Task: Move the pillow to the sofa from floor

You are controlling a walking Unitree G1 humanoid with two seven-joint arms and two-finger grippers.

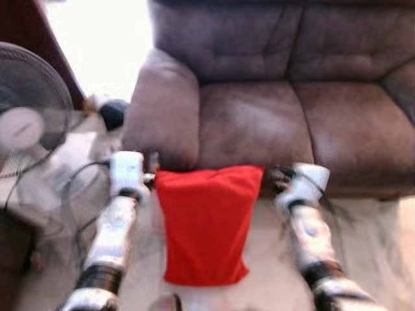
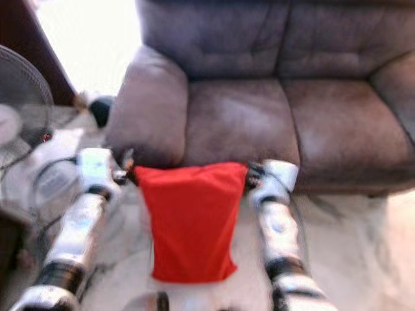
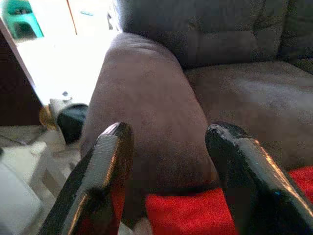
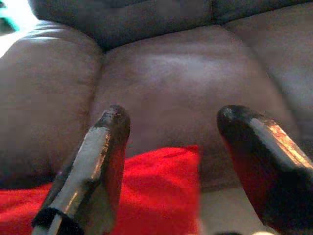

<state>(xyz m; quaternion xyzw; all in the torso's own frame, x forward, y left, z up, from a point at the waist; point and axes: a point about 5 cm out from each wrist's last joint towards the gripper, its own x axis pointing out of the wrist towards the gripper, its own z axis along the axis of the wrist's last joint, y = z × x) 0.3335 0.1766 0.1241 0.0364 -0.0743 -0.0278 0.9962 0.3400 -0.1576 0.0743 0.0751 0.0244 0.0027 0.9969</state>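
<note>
Hanging between the two arms, the red pillow has its long axis running up and down, top edge level with the sofa seat front and lower end just above the pale floor. The left gripper sits at its top left corner and the right gripper at the top right corner. Each wrist view shows its fingers spread apart with red cloth low between them; whether they pinch the corners cannot be told. A fan stands at left.
</note>
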